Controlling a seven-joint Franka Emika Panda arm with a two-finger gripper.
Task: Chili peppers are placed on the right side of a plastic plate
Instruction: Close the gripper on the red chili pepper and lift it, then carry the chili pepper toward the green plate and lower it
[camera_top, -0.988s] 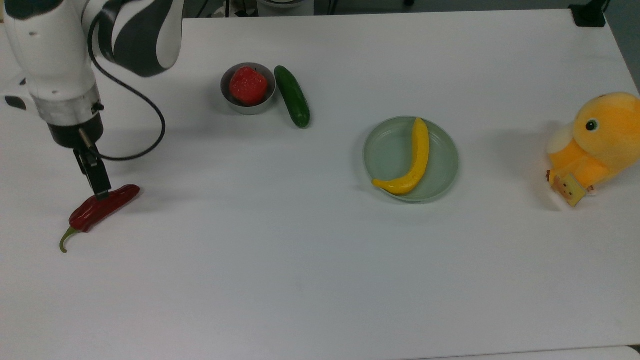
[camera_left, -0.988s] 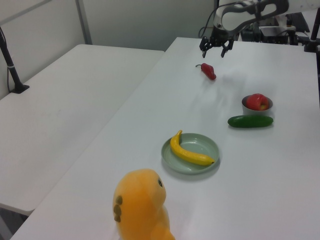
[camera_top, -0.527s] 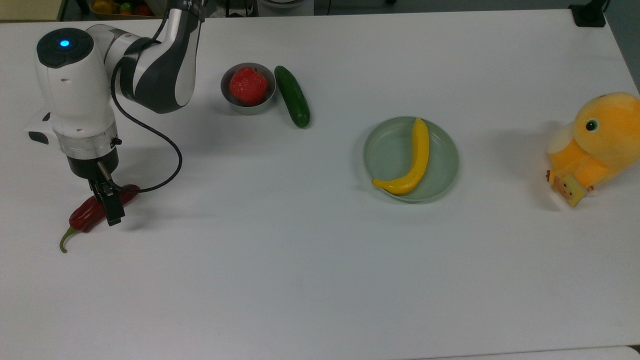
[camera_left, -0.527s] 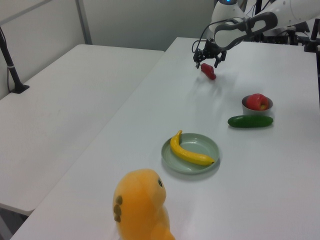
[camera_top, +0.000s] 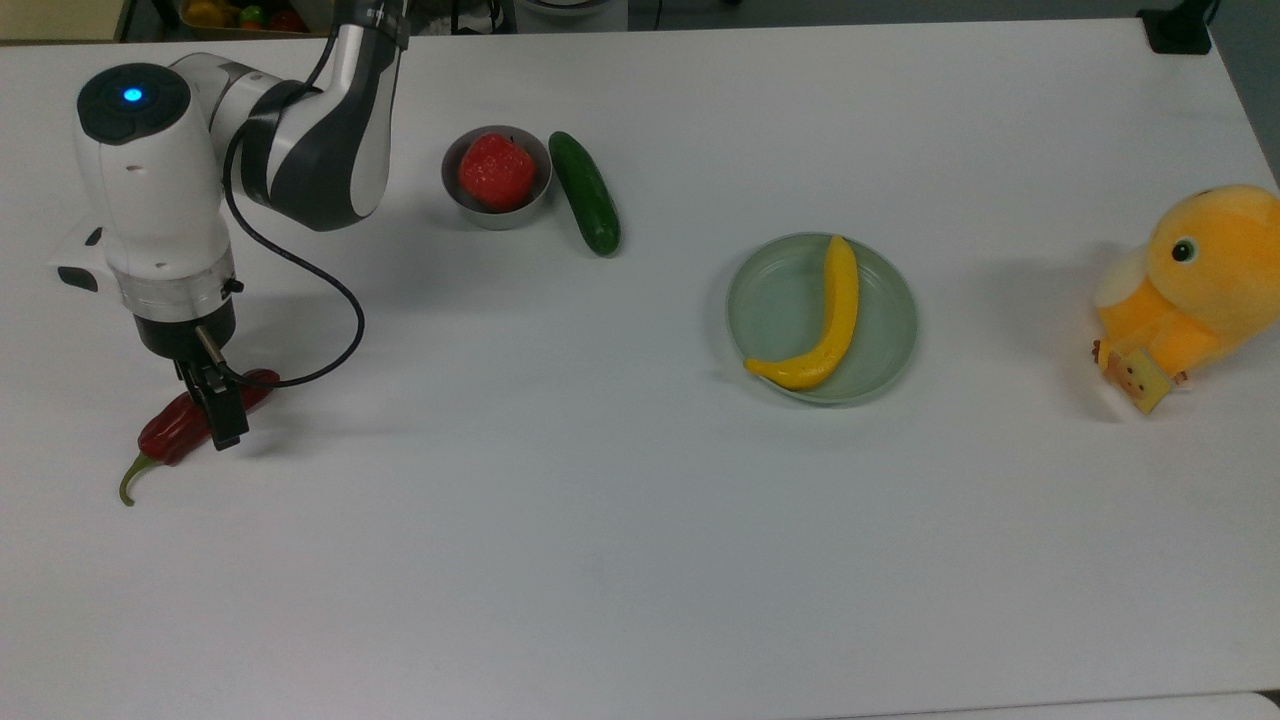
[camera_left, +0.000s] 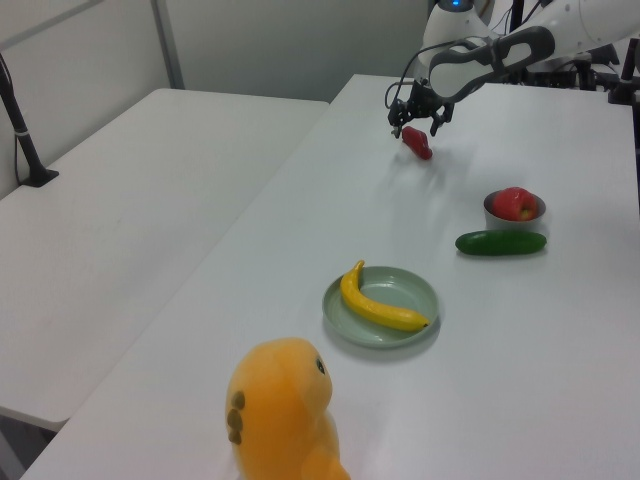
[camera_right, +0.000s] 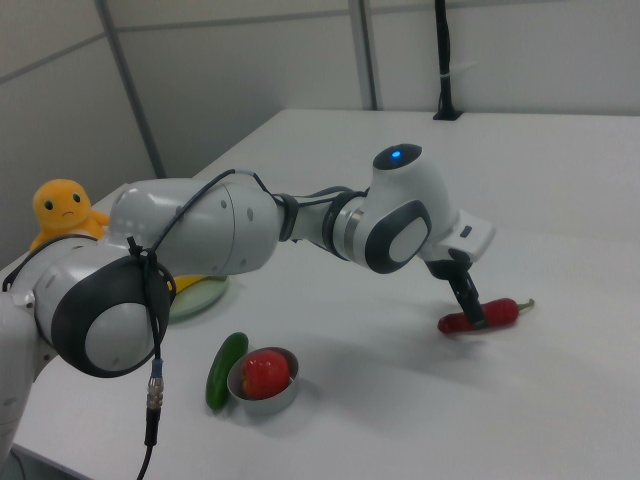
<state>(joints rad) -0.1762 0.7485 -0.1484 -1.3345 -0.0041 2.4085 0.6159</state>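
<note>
Top view, item by item. Long, wrinkled, glossy dark-red chili pepper (camera_top: 190, 422) with a thin curved green stem: lies flat on the white bench (camera_top: 640, 560) near the top view's left edge, well apart from the plate; same spot as half a second ago. Black two-finger gripper (camera_top: 222, 415): down over the middle of the chili, its fingers (camera_top: 228, 420) crossing the red body. Against the frame one second ago, the arm has swung over and lowered; against half a second ago, it has barely shifted. The fingers are open, not closed on the chili.

Round, shallow, translucent pale-green plastic plate (camera_top: 775, 305): holds a curved yellow banana (camera_top: 835, 320) on its right half in the top view. Small gray metal bowl (camera_top: 470, 208) with a round red fruit (camera_top: 496, 170) inside; a dark green cucumber (camera_top: 586, 192) lies just beside the bowl. Orange plush duck (camera_top: 1190, 285): at the top view's right edge, partly cut off.

Left view: the chili (camera_left: 418, 144) lies at the far end of the bench, with the gripper (camera_left: 415, 122) above it and two dark fingers spread to either side.

Right view: one finger (camera_right: 468, 298) stands in front of the chili (camera_right: 495, 315), hiding its middle; the stem tip points to the right view's right. The plate (camera_right: 200, 298) is largely hidden behind the arm.
</note>
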